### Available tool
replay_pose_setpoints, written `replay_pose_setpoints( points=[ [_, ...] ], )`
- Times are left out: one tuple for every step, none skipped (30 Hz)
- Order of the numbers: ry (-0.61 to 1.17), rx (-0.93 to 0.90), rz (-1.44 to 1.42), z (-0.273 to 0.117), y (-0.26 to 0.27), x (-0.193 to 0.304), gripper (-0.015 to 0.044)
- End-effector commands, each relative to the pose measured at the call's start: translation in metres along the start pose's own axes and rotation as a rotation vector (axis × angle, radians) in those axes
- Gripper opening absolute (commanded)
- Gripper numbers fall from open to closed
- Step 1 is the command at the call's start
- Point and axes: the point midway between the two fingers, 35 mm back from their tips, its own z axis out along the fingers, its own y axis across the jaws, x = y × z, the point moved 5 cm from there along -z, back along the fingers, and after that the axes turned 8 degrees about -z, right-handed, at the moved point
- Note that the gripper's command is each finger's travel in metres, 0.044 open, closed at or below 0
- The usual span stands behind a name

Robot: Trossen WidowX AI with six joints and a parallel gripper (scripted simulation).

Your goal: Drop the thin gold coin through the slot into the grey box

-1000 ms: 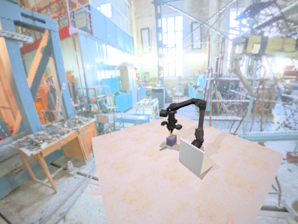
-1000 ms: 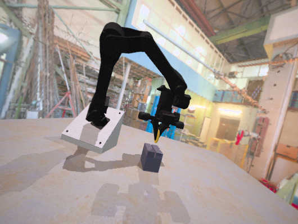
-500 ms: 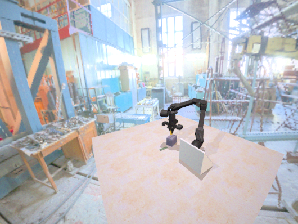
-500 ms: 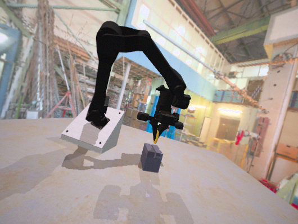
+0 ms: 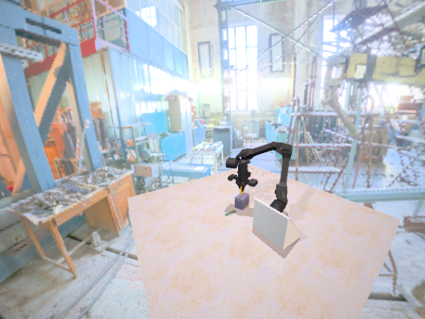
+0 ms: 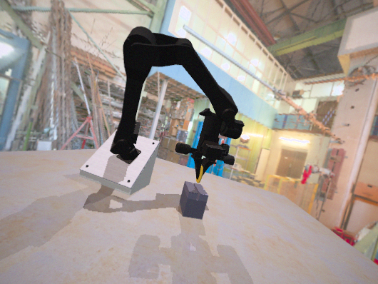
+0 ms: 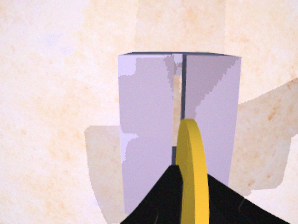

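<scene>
"Where is the coin at the moment?"

"The thin, round gold coin (image 5: 241,191) (image 6: 200,175) (image 7: 192,160) is up in the air, on edge, above the closed grey box with the slotted lid (image 5: 241,201) (image 6: 193,201) (image 7: 145,110)."

"And the hand, what is it doing?"

"The black parallel-jaw gripper (image 5: 241,188) (image 6: 199,178) (image 7: 181,175) is pinching the coin between its two tapered fingertips. It points down, and the coin's lower part sticks out below the tips."

"Is any of the coin inside the box?"

"No. From the exterior view its lower rim is just above the lid, with a small gap showing."

"How does it line up with the narrow straight slot (image 7: 184,90)?"

"In the wrist view the slot runs up the lid as a dark line with a pale strip beside it. The coin runs nearly the same way, its far edge overlapping the near part of that line. I can't tell whether it is exactly centred."

"What about the shallow dark-green holder (image 5: 230,212)?"

"It lies on the pale, mottled tabletop (image 5: 216,272) (image 6: 285,232) (image 7: 45,100) near the box, apart from the coin."

"And the arm?"

"The black jointed arm (image 5: 285,168) (image 6: 135,85) rises from a pale wedge-shaped mount (image 5: 270,224) (image 6: 142,146), bends over at the top and reaches across to the box. The mount stands well apart from the holder."
</scene>
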Motion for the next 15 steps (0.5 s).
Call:
replay_pose_setpoints(
  points=[
    [-0.003,0.002,-0.004,0.0030,-0.0012,-0.0013,0.0000],
    [-0.003,0.002,-0.003,0.0034,-0.0014,-0.0015,0.0000],
    [-0.003,0.002,-0.003,0.0038,-0.0016,-0.0015,0.0000],
    [-0.003,0.002,-0.003,0.0042,-0.0017,-0.0014,0.0000],
    [-0.003,0.002,-0.004,0.0046,-0.0017,-0.0012,0.0000],
    [-0.003,0.002,-0.004,0.0050,-0.0018,-0.0010,0.0000],
    [-0.003,0.002,-0.004,0.0054,-0.0018,-0.0008,0.0000],
    [-0.003,0.002,-0.004,0.0058,-0.0018,-0.0005,0.0000],
    [-0.003,0.002,-0.005,0.0062,-0.0017,-0.0004,0.0000],
    [-0.003,0.002,-0.005,0.0066,-0.0017,-0.0002,0.0000],
    [-0.003,0.002,-0.005,0.0070,-0.0016,-0.0001,0.0000],
    [-0.003,0.002,-0.005,0.0074,-0.0015,-0.0001,0.0000],
    [-0.003,0.002,-0.005,0.0078,-0.0014,0.0000,0.0000],
    [-0.003,0.002,-0.005,0.0081,-0.0013,-0.0001,0.0000],
    [-0.003,0.002,-0.005,0.0085,-0.0012,-0.0001,0.0000]
  ],
)
